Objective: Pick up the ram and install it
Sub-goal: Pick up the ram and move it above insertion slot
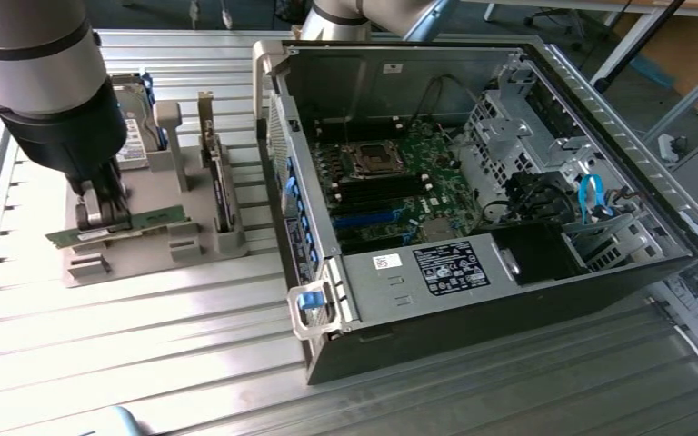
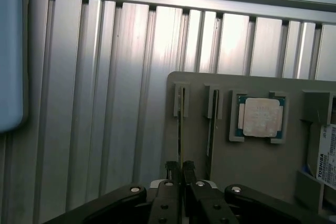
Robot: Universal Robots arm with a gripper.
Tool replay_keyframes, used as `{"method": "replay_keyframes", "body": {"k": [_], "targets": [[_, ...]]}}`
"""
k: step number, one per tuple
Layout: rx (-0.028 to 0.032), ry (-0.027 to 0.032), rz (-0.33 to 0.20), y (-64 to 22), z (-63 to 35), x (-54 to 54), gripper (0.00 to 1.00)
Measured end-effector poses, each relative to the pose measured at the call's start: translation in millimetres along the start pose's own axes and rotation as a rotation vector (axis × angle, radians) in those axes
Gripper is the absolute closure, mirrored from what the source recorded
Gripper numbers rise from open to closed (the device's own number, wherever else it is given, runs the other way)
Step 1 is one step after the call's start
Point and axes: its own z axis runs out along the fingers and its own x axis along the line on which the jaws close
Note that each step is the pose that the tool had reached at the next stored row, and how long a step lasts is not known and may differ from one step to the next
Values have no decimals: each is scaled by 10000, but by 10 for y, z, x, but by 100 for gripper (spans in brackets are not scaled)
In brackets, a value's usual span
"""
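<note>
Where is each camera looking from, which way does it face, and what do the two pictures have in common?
Exterior view: high above the table, looking down on the open computer case and the gray holder; the arm and gripper show at the exterior view's left.
Wrist view: on the wrist, looking along the fingers at the holder and a processor chip; the fingers show.
Shared: the gripper shut on the ram, the holder, the ribbed table.
</note>
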Motion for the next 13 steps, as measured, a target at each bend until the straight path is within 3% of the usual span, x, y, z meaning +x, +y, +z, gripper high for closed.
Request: {"method": "replay_keyframes", "body": {"k": [13], "targets": [[0, 3, 0, 0, -110, 0, 86]]}}
